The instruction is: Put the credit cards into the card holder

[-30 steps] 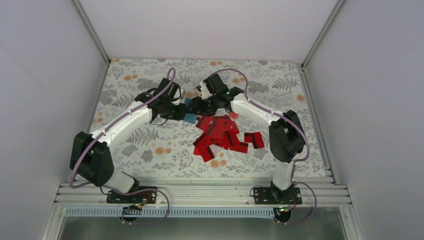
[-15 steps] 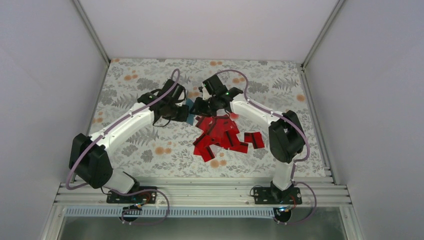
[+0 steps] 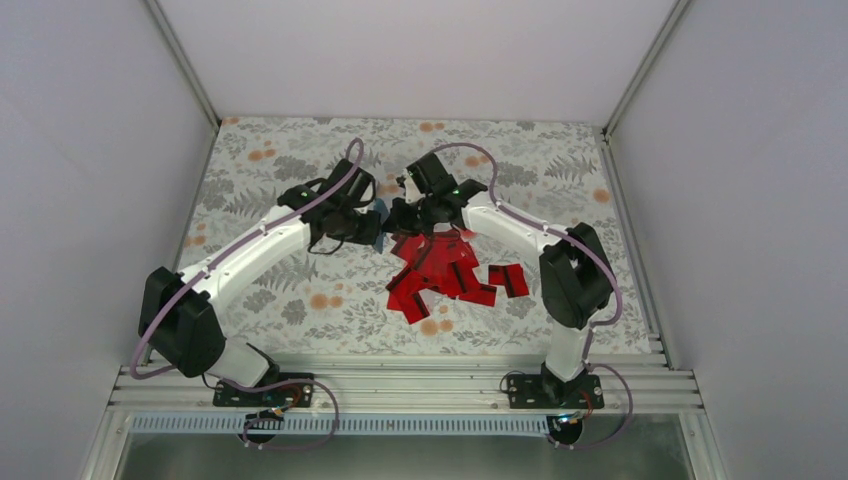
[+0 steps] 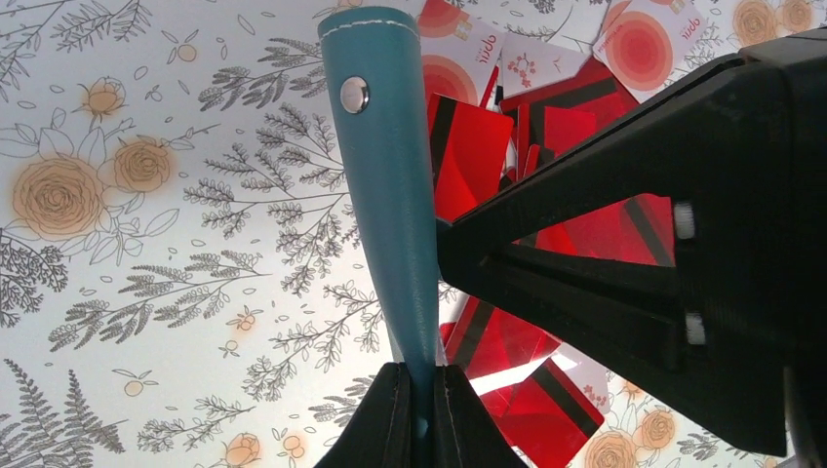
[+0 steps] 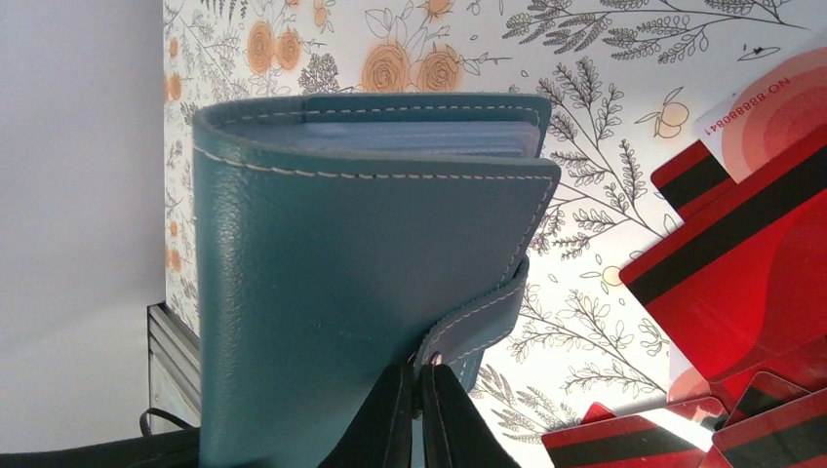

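Observation:
The teal card holder [image 3: 378, 222] hangs closed between the two grippers above the floral table. My left gripper [image 4: 421, 378] is shut on one edge of the card holder [image 4: 385, 175]. In the right wrist view my right gripper [image 5: 420, 378] is shut on the snap strap at the edge of the card holder [image 5: 332, 253]. The red credit cards [image 3: 440, 275] lie in a loose overlapping heap on the table, just right of and below the holder. Some credit cards [image 4: 468, 156] show black stripes; others lie white face up.
Two red cards [image 3: 508, 280] lie a little apart at the heap's right. The right arm's black body [image 4: 683, 244] fills the right of the left wrist view. White walls close in the table [image 3: 300, 290], with a metal rail [image 3: 400, 385] at its near edge.
My right gripper has closed from half open onto the holder's strap. My left gripper, still holding the holder, has shifted slightly to the right.

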Robot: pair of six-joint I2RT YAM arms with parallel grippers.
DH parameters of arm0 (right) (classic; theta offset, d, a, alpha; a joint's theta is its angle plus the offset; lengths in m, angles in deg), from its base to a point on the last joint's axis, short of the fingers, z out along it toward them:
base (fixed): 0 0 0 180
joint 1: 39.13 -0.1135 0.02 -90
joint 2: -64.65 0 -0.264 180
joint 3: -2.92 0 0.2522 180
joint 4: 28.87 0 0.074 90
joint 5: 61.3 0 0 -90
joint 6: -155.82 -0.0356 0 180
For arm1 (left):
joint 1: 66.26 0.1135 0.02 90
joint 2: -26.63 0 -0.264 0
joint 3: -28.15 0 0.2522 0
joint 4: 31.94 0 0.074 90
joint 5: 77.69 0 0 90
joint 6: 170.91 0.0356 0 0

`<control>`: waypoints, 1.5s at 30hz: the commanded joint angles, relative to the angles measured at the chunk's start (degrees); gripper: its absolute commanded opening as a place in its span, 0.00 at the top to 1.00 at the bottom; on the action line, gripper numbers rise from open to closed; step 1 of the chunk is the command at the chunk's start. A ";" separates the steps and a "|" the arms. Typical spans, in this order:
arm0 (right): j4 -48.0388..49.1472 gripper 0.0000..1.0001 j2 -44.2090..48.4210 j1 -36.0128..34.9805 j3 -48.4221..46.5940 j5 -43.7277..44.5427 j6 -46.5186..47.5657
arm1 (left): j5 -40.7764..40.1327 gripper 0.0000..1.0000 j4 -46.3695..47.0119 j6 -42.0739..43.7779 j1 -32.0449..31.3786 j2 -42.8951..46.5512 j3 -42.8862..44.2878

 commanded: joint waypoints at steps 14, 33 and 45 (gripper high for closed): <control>-3.71 0.96 5.25 1.91 14.26 11.02 8.94 | 0.49 0.98 1.33 -2.54 2.30 1.84 5.15; 1.65 0.68 13.87 7.35 15.13 -4.36 9.45 | 20.11 0.98 22.51 -11.13 17.28 11.55 -25.86; 10.13 0.68 9.72 7.01 13.67 -18.76 6.66 | 19.13 0.61 22.60 -14.88 18.85 8.96 -31.82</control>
